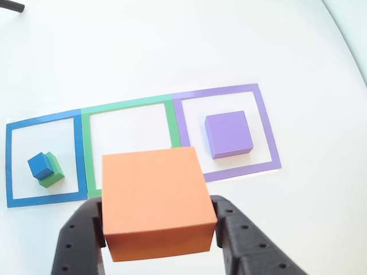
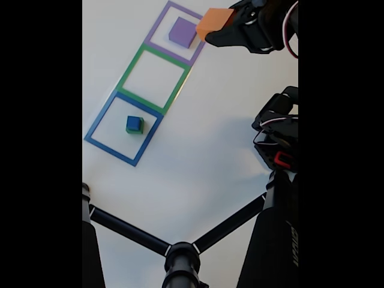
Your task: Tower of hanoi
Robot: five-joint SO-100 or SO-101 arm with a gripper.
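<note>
Holding the orange block [image 1: 156, 200] between its two black fingers, your gripper [image 1: 157, 229] is clamped on both sides of it and carries it clear above the desk [image 1: 172, 51]. In the fixed view the orange block [image 2: 215, 23] hangs just beside the purple block [image 2: 182, 31], which sits alone inside the purple outline [image 2: 157, 24]. The green outline [image 1: 86, 154] next to it has nothing inside. Inside the blue outline [image 1: 11, 166] the blue cube [image 1: 40, 165] rests on the green block [image 1: 54, 172]. Your desk is plain white and brightly lit. The arm [image 2: 264, 24] reaches in from the top right of the fixed view. A black stand [image 2: 180, 258] crosses that view's bottom edge, and black bars flank the picture.
</note>
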